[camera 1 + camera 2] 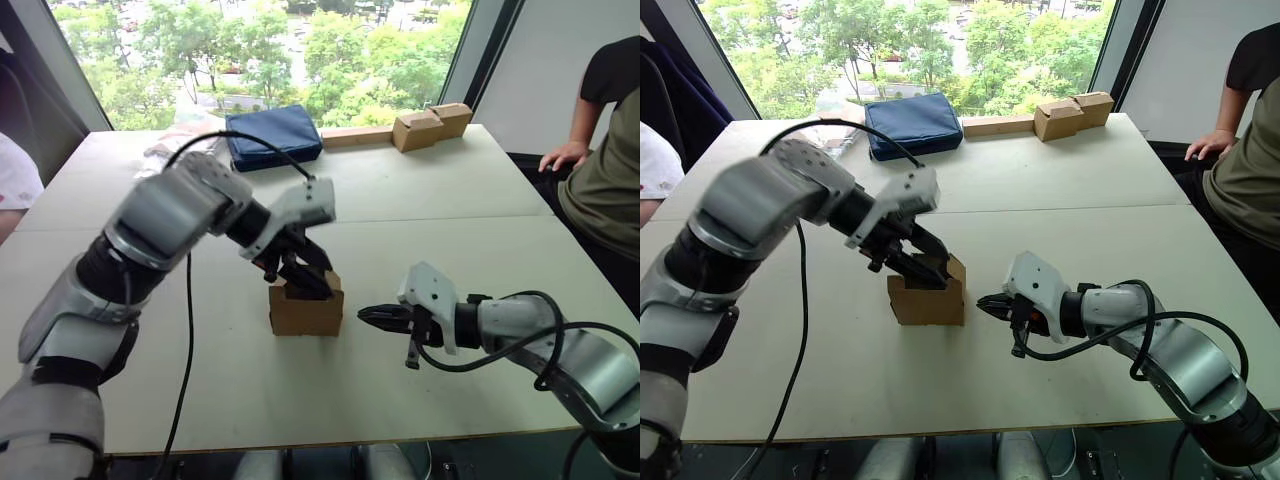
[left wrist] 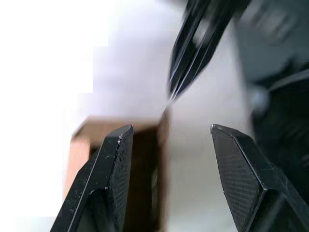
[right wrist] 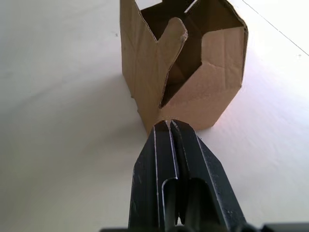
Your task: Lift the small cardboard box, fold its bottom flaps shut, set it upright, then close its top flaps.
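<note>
The robot's right tool (image 1: 985, 303), fingers pressed together and empty, points at the small cardboard box (image 1: 305, 310) standing mid-counter (image 1: 420, 200). The left tool (image 1: 300, 275), half spread and gripping nothing, reaches down into the carton's open mouth, one finger inside. The box looks light, thin-walled and easily crushed, so its side walls seem the safest hold. Nothing shows inside it. Its top flaps (image 3: 170, 43) stand partly open.

A pale tabletop (image 1: 420, 200) holds the small cardboard box (image 1: 305, 310) mid-surface; a navy pouch (image 1: 275, 135) and joined tan boxes (image 1: 430, 125) line its far edge.
</note>
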Motion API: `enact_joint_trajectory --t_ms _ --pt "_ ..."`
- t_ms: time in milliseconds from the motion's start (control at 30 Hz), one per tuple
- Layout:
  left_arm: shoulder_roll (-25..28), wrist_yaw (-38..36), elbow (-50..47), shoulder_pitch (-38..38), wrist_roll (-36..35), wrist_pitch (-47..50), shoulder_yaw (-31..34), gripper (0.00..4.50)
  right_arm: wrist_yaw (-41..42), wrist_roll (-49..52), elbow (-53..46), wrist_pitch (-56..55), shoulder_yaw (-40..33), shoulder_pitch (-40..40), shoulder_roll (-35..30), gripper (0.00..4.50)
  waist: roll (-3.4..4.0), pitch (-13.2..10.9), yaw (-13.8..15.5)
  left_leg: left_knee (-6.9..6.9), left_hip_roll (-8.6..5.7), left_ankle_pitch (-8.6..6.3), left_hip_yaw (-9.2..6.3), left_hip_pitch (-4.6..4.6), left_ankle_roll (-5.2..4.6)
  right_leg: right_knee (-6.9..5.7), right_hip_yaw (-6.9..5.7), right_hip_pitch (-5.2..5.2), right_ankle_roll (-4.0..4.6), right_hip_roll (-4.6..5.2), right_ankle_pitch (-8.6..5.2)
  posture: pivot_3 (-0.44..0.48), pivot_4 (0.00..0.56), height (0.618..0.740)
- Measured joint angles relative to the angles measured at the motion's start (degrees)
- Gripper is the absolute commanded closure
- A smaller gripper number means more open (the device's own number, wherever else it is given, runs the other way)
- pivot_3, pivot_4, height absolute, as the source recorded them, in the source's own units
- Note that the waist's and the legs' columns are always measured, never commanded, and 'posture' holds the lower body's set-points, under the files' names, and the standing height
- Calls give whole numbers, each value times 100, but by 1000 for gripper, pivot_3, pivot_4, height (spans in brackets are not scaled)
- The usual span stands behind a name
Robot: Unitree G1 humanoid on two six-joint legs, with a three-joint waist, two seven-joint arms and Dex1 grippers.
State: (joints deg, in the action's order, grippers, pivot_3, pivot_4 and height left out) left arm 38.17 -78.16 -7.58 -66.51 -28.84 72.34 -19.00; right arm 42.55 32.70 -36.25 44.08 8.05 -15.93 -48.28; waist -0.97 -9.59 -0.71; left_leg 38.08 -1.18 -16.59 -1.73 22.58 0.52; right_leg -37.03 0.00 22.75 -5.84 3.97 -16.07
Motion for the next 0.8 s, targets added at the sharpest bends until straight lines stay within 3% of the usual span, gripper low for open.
enact_joint_trajectory --t_ms 200,300,467,600,667,800 --pt "-688 1463 642 319 -388 -198 2302 1921 68 260 354 39 -334 -94 288 4500 5 3 -10 0 -1 0 2 -6 0 -1 2 0 0 10 0 0 150 740" --pt "-582 2153 451 1267 -328 -555 2991 2661 122 296 557 58 -478 -113 320 4500 10 6 -34 -5 0 0 9 -14 1 -9 16 4 0 17 0 0 150 740" --pt "-484 2677 -100 2664 -628 -501 3797 4443 313 109 920 17 -398 -159 251 4500 -8 -2 38 -2 -8 7 2 -2 16 -7 12 7 1 36 1 0 150 740" --pt "-17 2636 -867 4069 -824 -719 4118 4443 562 -104 1197 -168 -197 -207 244 4500 0 4 10 -6 -21 5 8 -14 17 0 13 -5 1 61 1 0 150 740" --pt "-26 2712 -940 4877 -792 -825 4088 4443 666 -240 1359 -271 -100 -131 245 4500 -9 -1 19 -7 -22 5 6 -10 16 1 11 -3 1 66 1 0 150 740" --pt "-37 2882 -1158 5589 -720 -1205 3976 4443 754 -451 1420 -443 53 -108 251 4500 -8 1 102 -6 -22 4 3 -12 17 5 6 -6 3 74 1 0 150 740"
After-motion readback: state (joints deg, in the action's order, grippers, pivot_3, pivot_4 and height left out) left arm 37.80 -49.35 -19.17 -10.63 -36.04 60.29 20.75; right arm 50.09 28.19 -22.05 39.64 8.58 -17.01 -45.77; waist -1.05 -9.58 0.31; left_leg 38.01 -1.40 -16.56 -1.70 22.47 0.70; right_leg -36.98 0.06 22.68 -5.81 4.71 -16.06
